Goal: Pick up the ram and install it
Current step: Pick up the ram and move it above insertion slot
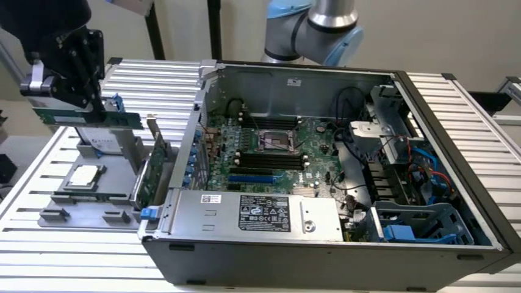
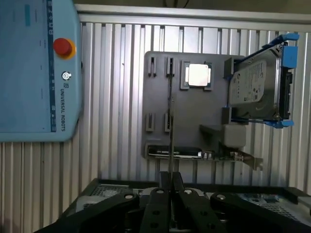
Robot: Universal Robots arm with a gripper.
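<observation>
The ram is a long narrow green stick, held level in the air above the grey parts tray at the exterior view's left. My gripper is shut on its top edge. From the wrist, the ram appears edge-on as a thin line running out from between my closed fingertips, with my gripper pinching it over the tray. The motherboard's black memory slots lie inside the open computer case, to the exterior view's right of the gripper.
On the tray are a square silver processor, a hard drive in a blue frame and a standing green expansion card. A thin green strip lies along the tray's front. A teach pendant rests on the slatted table.
</observation>
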